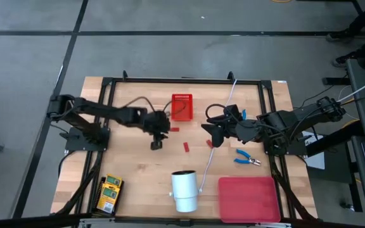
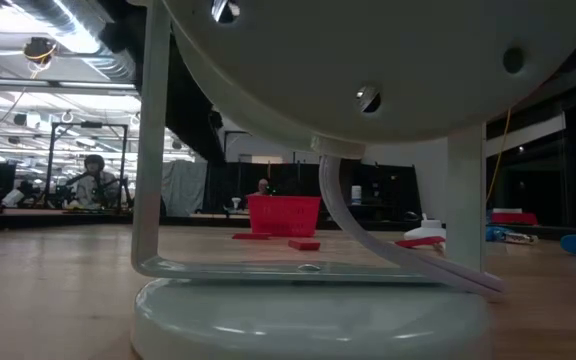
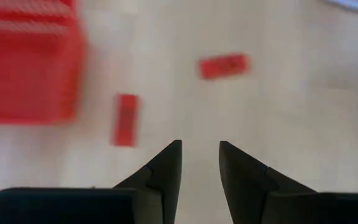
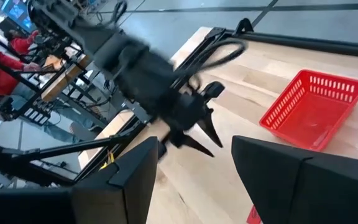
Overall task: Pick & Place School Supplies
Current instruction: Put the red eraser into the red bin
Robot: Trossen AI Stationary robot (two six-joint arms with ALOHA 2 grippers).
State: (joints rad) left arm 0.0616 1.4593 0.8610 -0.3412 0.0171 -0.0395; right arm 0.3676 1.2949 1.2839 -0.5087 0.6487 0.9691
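Observation:
Three tiny red blocks lie flat on the wood near the table's middle (image 1: 175, 129) (image 1: 186, 147) (image 1: 210, 144); two show in the left wrist view (image 3: 125, 119) (image 3: 224, 66). My left gripper (image 1: 157, 140) (image 3: 201, 155) hovers open beside the red basket, with nothing between its fingers. My right gripper (image 1: 209, 133) (image 4: 194, 155) is partly open near the rightmost block and faces the left arm. One blue-handled tool (image 1: 246, 158) lies right of centre. The yellow-and-green boxes (image 1: 109, 193) sit at the near left corner.
A red mesh basket (image 1: 182, 106) (image 4: 312, 109) stands at the far middle. A white cylinder (image 1: 184, 190) with a white cord stands at the near edge and fills the low view. A flat red tray (image 1: 248, 198) lies near right. A black frame rims the table.

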